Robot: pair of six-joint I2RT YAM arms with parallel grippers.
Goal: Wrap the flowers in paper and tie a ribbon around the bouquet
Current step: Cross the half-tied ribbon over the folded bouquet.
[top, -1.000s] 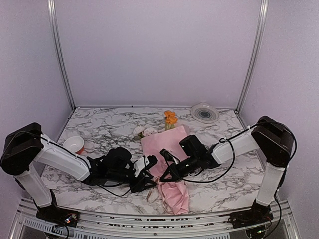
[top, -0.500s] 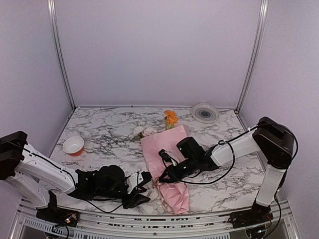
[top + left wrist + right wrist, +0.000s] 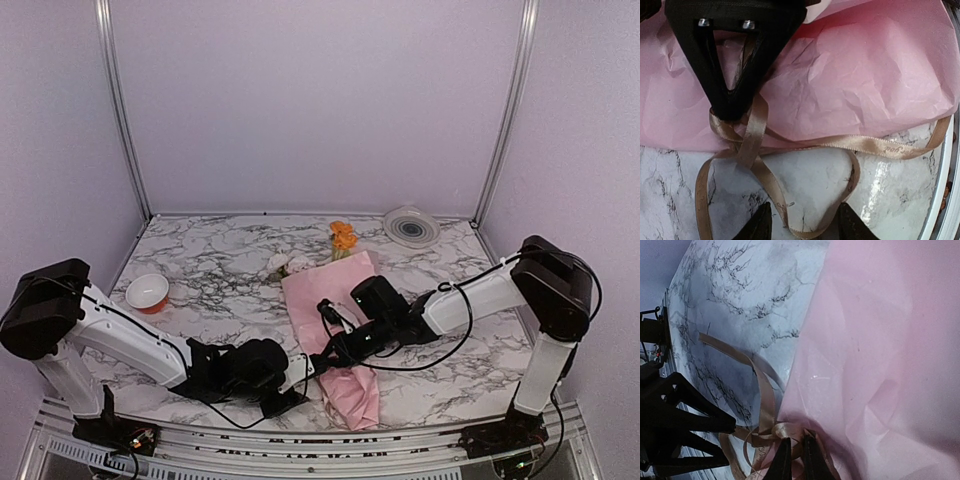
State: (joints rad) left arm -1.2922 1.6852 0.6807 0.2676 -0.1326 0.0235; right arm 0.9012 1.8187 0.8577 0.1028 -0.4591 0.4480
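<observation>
The bouquet (image 3: 338,300) lies on the marble as a pink paper (image 3: 865,75) cone. An orange bloom (image 3: 343,238) and pale roses (image 3: 286,264) show at its far wide end. The tan ribbon (image 3: 875,145) crosses at the cone's narrow part and trails onto the table in loops. My right gripper (image 3: 796,460) is shut on the ribbon (image 3: 765,390) at its crossing beside the paper (image 3: 880,340); in the top view the right gripper (image 3: 322,357) rests at the cone's left edge. My left gripper (image 3: 805,227) stands open low over the table, one ribbon loop lying between its tips. From above, the left gripper (image 3: 297,385) is just left of the cone's tail.
A small orange-rimmed bowl (image 3: 147,292) sits at the left. A round white-grey disc (image 3: 411,226) lies at the back right. The table's metal front rail (image 3: 300,440) runs close in front of the left gripper and the cone's tail.
My left gripper drew back from the paper's left edge toward the front rail, then slid right to the ribbon loop. The right gripper stayed at the crossing.
</observation>
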